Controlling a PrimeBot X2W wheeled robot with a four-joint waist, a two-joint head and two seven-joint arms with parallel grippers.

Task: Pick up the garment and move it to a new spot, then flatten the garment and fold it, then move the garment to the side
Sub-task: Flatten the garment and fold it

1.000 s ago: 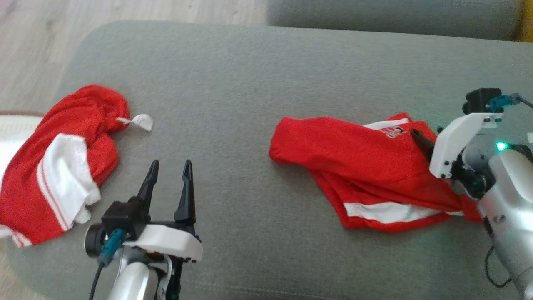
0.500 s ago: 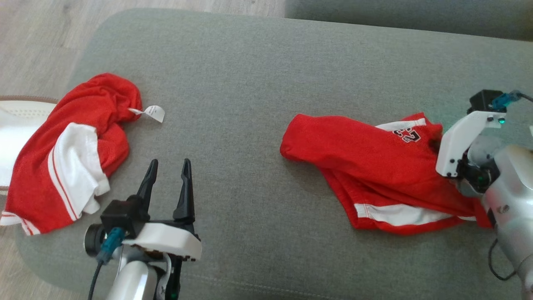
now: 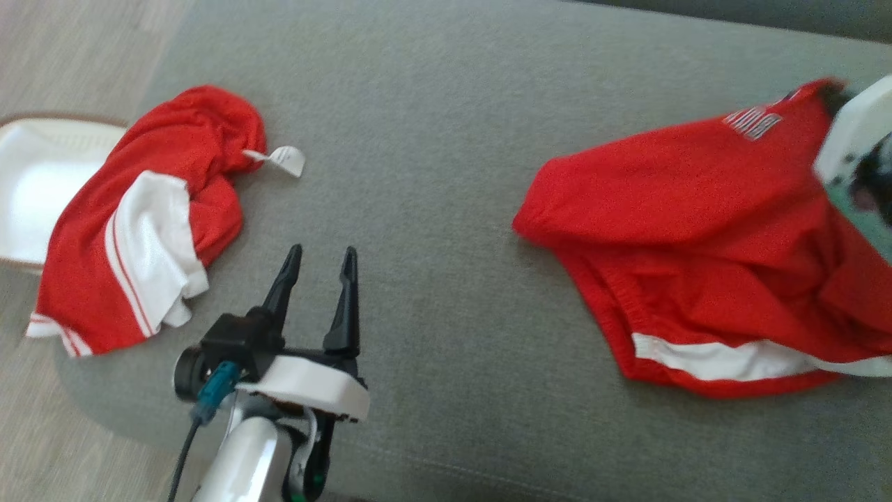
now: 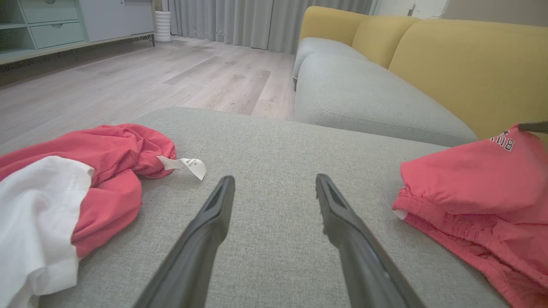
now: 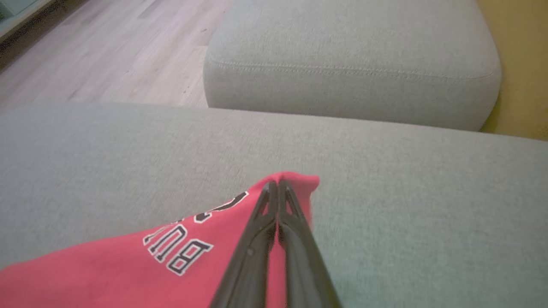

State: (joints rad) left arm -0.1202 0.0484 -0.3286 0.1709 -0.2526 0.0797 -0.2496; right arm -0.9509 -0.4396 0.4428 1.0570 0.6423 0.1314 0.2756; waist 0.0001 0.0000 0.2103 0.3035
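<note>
**A:** How is the right arm sitting?

**B:** It is reaching in at the right edge of the head view, its pale wrist housing blurred. The right gripper (image 5: 278, 185) is pressing its two dark fingers tight together on a corner of the red shorts (image 3: 683, 209), just beside the black-and-white lettering. That corner is standing up in a small peak off the grey cushion (image 3: 432, 125).

**A:** And the rest of the shorts?

**B:** They are lying on the right part of the cushion, with the gathered waistband turned toward the middle and a white stripe running along the near edge.

**A:** The other arm?

**B:** The left gripper (image 3: 322, 249) is hovering over the near-left part of the cushion, fingers pointing away from the robot. Its jaws are standing wide apart and gripping nothing.

**A:** Counting up?

**B:** I am counting two grippers and two red garments. Besides the shorts, there is a second red garment (image 3: 139, 223) with a white panel, crumpled at the cushion's left edge, well apart from the shorts. One white tag (image 3: 286, 159) is sticking out of it, and it is overlapping the rim of one white tub (image 3: 35, 181). One sofa (image 4: 449, 68) is standing beyond.
</note>
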